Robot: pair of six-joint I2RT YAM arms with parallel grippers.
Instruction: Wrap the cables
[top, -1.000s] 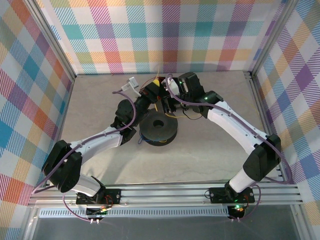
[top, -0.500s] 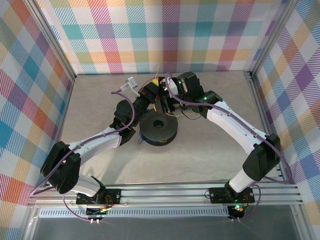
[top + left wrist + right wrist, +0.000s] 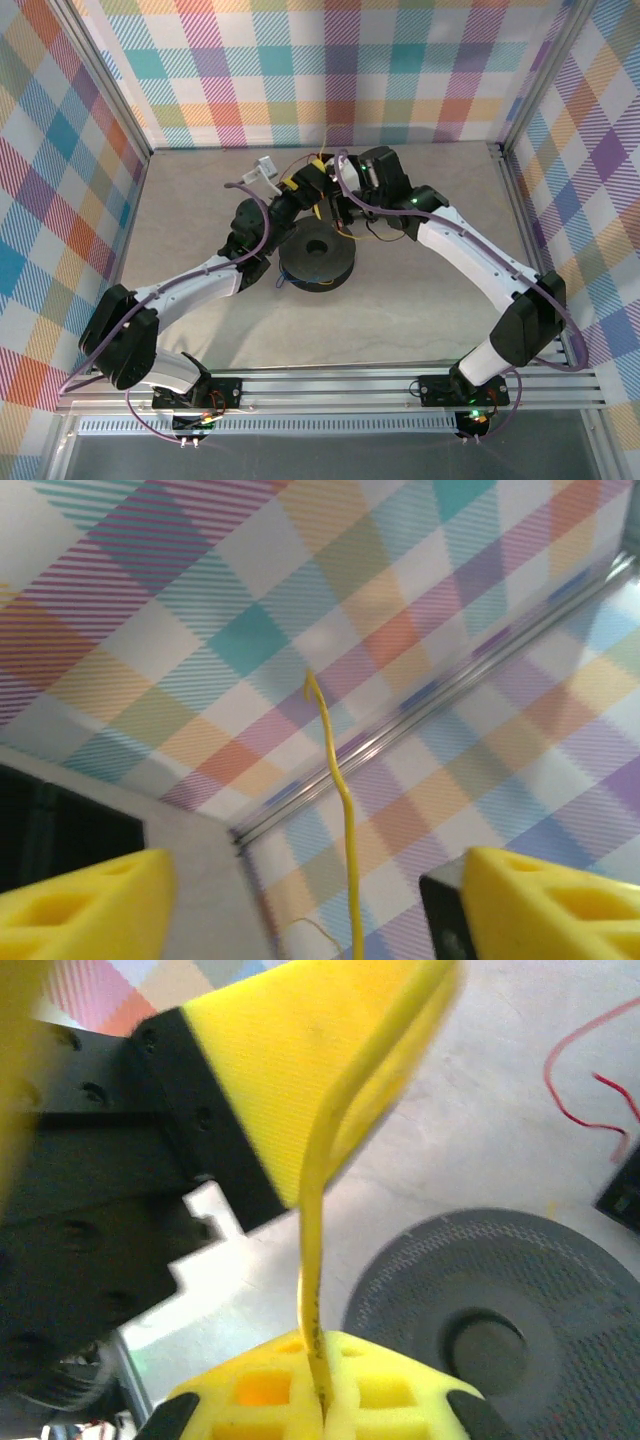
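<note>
The yellow cable (image 3: 347, 880) stands upright between my left gripper's (image 3: 310, 905) two yellow fingers, which are spread wide and clear of it. My right gripper (image 3: 325, 1405) is shut on that same yellow cable (image 3: 312, 1260), which rises from the pinch and bends over one yellow finger (image 3: 300, 1070) of the left gripper. From above, both grippers meet just behind the black spool (image 3: 317, 255): the left gripper (image 3: 302, 184) and the right gripper (image 3: 336, 190). Thin red and yellow cables (image 3: 352, 228) loop around them. A red cable (image 3: 590, 1070) lies on the table beyond the spool (image 3: 500, 1310).
The spool lies flat in the middle of the grey table (image 3: 430, 300). Plaid walls (image 3: 330, 70) and metal frame posts (image 3: 110, 95) enclose the back and sides. Open table surface lies in front of the spool and to both sides.
My left gripper has opened and let go of the yellow cable. My right gripper has closed on it. Both arms have barely shifted.
</note>
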